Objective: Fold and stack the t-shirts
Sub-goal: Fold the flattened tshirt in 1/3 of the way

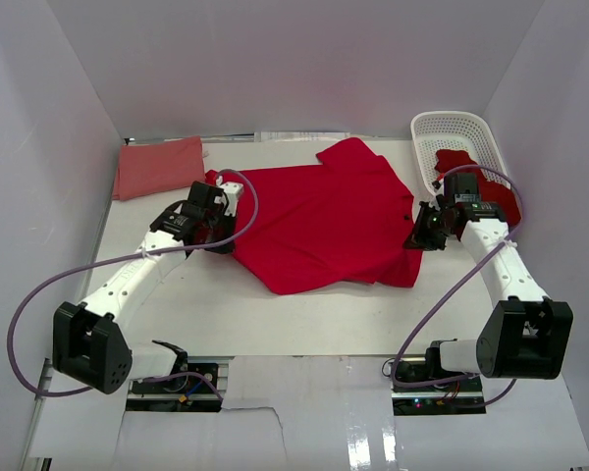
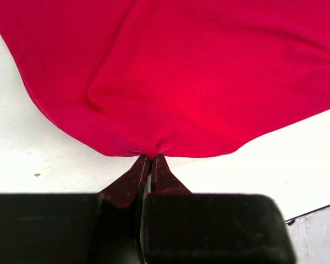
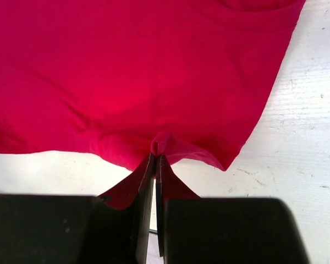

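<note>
A white plastic lattice basket (image 1: 461, 126) sat at the far right corner of the white table (image 1: 275, 314), close beside the enclosure's right side. Plain white panels (image 1: 275, 59) enclosed the table at the back and both sides.

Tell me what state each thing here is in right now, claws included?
Spread red t-shirt: mostly flat, not yet folded, pinched at two edges.
Pink t-shirt: folded, lying far left.
Basket: upright, with red cloth inside.
Crumpled red t-shirt: unfolded, in the basket.
Left gripper: shut on the spread red t-shirt's edge.
Right gripper: shut on its opposite edge.
</note>
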`<state>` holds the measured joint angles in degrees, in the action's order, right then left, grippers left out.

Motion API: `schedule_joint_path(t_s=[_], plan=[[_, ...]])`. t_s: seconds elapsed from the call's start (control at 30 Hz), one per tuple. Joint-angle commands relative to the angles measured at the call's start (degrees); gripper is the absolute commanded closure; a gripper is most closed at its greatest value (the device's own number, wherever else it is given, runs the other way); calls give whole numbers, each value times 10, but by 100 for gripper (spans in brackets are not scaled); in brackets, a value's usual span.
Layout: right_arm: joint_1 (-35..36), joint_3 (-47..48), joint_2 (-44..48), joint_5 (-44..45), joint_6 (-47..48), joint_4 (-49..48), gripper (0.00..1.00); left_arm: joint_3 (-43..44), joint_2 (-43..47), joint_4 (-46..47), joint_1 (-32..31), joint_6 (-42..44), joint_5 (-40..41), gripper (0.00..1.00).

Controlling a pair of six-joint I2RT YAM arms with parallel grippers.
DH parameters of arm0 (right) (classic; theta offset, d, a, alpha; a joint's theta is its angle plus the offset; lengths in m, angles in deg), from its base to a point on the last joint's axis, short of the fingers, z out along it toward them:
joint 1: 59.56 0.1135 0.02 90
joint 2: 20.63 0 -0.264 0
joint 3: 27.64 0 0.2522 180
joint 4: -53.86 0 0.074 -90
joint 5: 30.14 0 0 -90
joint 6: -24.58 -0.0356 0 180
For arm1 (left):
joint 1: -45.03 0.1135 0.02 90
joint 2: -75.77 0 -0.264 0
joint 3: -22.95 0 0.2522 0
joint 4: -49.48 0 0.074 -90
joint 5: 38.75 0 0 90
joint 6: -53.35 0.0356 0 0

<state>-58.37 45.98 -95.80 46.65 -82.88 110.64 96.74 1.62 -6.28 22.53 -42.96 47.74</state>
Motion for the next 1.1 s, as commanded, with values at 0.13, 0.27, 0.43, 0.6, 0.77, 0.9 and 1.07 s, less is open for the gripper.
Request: schedule_joint_path(t_s=[0.13, 0.27, 0.43, 0.6, 0.77, 0.9, 1.07], plan=[[-1, 42, -19, 28, -15, -4, 92, 21, -39, -62, 4, -61, 71, 100], [-2, 61, -34, 40, -16, 0, 92, -3, -86, -86, 11, -78, 54, 100], [-3, 83, -54, 52, -11, 7, 92, -6, -115, -105, 15, -102, 96, 100], [-5, 102, -74, 73, -7, 15, 92, 13, -109, -126, 18, -105, 180, 100], [-5, 120, -100, 89, -8, 26, 92, 22, -84, -138, 21, -111, 266, 100], [-5, 129, -117, 95, -12, 31, 92, 20, -58, -139, 52, -117, 295, 100], [-5, 146, -137, 89, -11, 41, 92, 20, -81, -137, 59, -111, 287, 100]])
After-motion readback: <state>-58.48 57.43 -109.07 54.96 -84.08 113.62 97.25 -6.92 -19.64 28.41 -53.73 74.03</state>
